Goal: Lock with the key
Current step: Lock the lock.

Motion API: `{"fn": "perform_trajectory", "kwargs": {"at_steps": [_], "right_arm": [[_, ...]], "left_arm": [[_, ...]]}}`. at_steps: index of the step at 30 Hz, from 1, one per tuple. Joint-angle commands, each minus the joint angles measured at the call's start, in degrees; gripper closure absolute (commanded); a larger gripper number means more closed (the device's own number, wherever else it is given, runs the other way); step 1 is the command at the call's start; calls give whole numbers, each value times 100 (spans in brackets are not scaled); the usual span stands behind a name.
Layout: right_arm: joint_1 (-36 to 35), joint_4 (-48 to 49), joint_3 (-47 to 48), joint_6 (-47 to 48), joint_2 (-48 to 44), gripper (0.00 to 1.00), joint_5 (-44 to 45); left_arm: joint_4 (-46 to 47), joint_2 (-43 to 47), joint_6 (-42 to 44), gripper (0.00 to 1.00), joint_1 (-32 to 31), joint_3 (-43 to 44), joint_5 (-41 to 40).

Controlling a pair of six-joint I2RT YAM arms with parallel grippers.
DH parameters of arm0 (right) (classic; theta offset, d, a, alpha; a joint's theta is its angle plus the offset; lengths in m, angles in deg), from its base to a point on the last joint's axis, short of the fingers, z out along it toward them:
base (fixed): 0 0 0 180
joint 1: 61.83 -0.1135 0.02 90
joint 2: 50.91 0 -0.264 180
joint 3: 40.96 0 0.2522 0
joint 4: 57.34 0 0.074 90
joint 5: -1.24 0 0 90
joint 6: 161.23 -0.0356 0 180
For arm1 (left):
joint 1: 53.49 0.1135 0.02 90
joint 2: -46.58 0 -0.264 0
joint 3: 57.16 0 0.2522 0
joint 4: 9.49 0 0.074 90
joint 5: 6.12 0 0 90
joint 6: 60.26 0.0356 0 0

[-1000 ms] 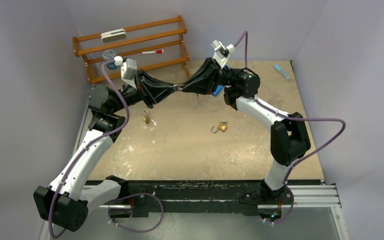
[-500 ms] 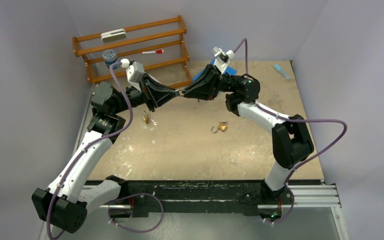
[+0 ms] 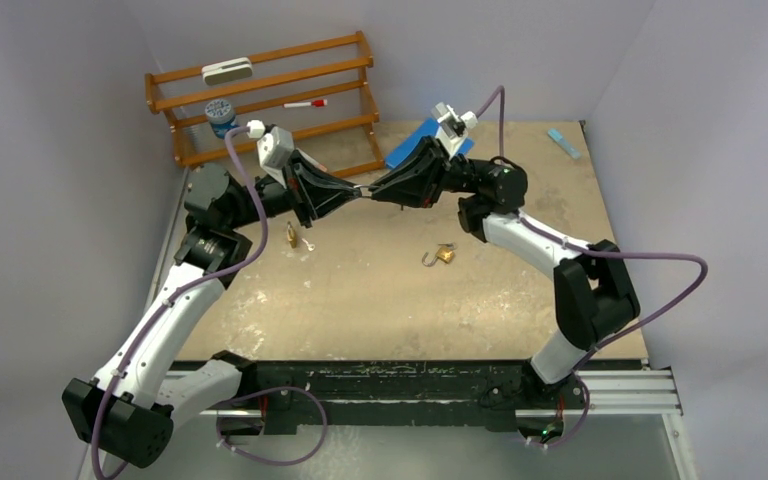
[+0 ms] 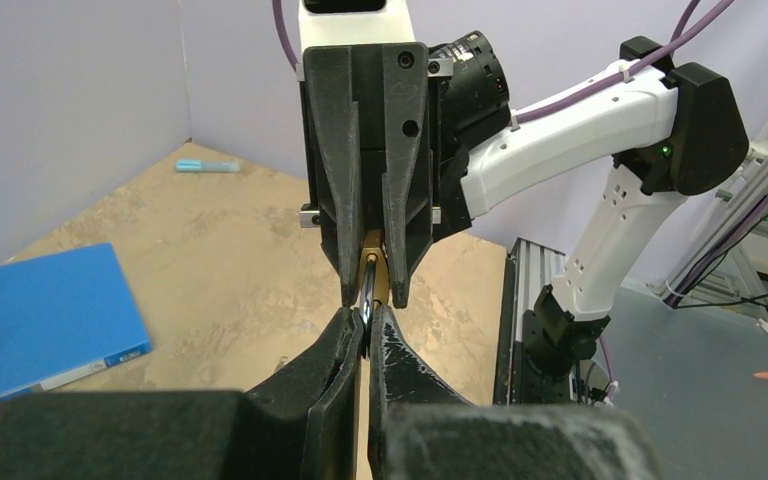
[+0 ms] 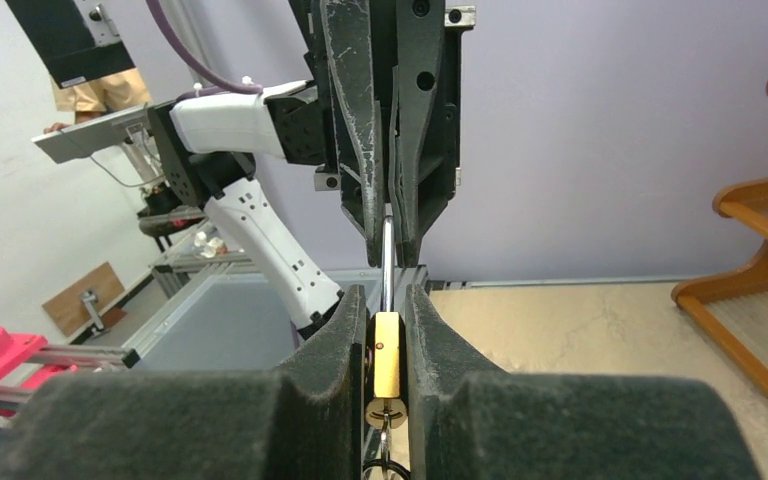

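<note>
The padlock (image 5: 387,365) is held in mid-air above the far half of the counter (image 3: 380,300), where the two arms meet tip to tip. It is seen edge-on as a small, flat-sided block of polished brass, with a small dark dot on its narrow face. Any lettering on it is too small to be read. A small dark ring (image 5: 383,468) is seen hanging beneath the block. The brass body is clamped between the padded black fingers of the right pincer (image 5: 387,310), whose jaws are parted only by the block's thickness. A slim silvery stem (image 5: 387,250) rises from the block. Whether it is the shackle or a key cannot be told. It is pinched by the left pincer (image 4: 365,335), whose scuffed black fingers are fully closed on it. On the mottled beige counter below, a second brass padlock (image 3: 290,235) is seen near the left arm. A third padlock (image 3: 443,255), with its shackle swung open, lies near the middle, well apart from the second. A blue binder (image 3: 410,147) lies flat behind the right pincer, and a pale blue strip (image 3: 563,142) lies near the far right corner. A slatted wooden rack (image 3: 260,95) of orange-brown wood is stood against the back wall. A white oblong block (image 3: 227,70), a red-capped marker (image 3: 305,103) and a round blue item (image 3: 220,112) are carried on it.
</note>
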Motion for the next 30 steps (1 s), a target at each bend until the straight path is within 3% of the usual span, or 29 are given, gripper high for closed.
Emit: {"fn": "perform_trajectory", "kwargs": {"at_steps": [1,4,10,14,19,23,26,30], "right_arm": [[-28,189,0,421,-475,100,126],[-25,-42,-42,672,-532,100,108],[-25,-1515,-165,1771,-921,100,429],[-26,-1709,-131,1891,-981,99,378],[-25,-1919,-114,2045,-1007,64,314],[5,-2195,-95,2298,-1097,48,188],[78,-2659,-68,2671,-1239,41,126],[195,-2911,-85,2907,-1364,40,84]], "left_arm": [[158,30,225,100,106,217,-157],[119,98,235,100,193,263,-158],[51,149,252,100,337,399,-58],[230,120,142,100,353,420,-18],[625,101,-166,100,353,444,91],[656,122,-206,100,353,532,143],[743,127,-304,100,353,583,241],[752,142,-328,100,353,638,322]]}}
